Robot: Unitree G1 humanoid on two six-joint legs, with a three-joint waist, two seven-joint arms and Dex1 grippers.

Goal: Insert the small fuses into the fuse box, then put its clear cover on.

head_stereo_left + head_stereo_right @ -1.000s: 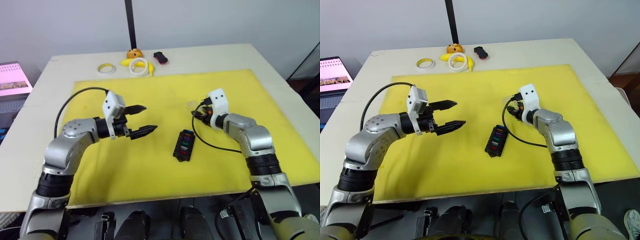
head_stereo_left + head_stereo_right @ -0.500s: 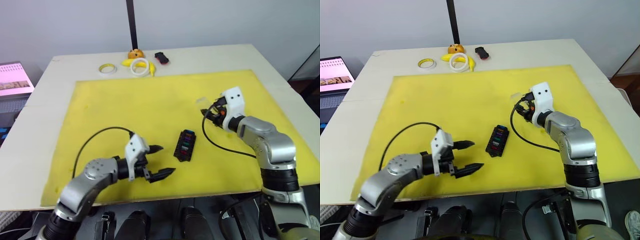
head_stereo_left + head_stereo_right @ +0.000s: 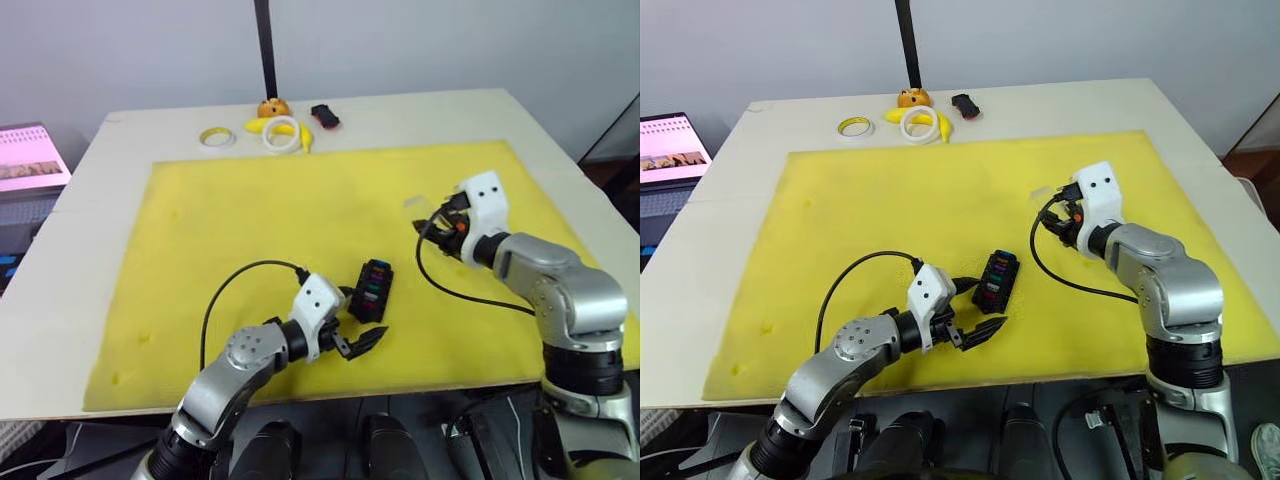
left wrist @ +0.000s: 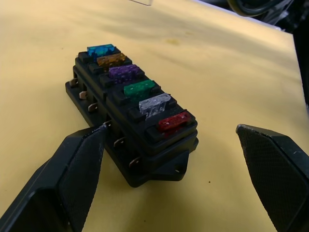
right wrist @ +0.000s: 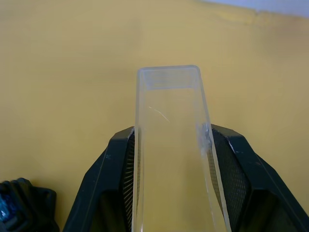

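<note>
Left wrist view looks at a low slant at the fuse box [image 4: 133,128], a black block lying on the yellow mat [image 3: 250,220], with a single row of small fuses [image 4: 133,87] seated in its top: blue, orange, purple, green, clear-white and red. The left claw [image 3: 362,317] is spread wide around the near end of the box, one finger [image 4: 72,174] just beside its side wall and the other finger [image 4: 280,169] standing apart on the opposite side; neither pad is clearly pressing on the block. From the head cameras the box sits near the middle of the mat, slightly toward the front edge, lying at a slant. The right claw [image 5: 166,159] is raised over the mat to the right of and beyond the box, pinching the clear cover [image 5: 171,140] between its two black fingers, the cover's long side running out past the fingertips. At the far edge of the surface [image 3: 1200,140], well apart from the work, lie a white tape ring [image 3: 925,125], a yellow tape ring [image 3: 852,127], a small orange object [image 3: 907,98] and a black-and-red object [image 3: 964,104].
</note>
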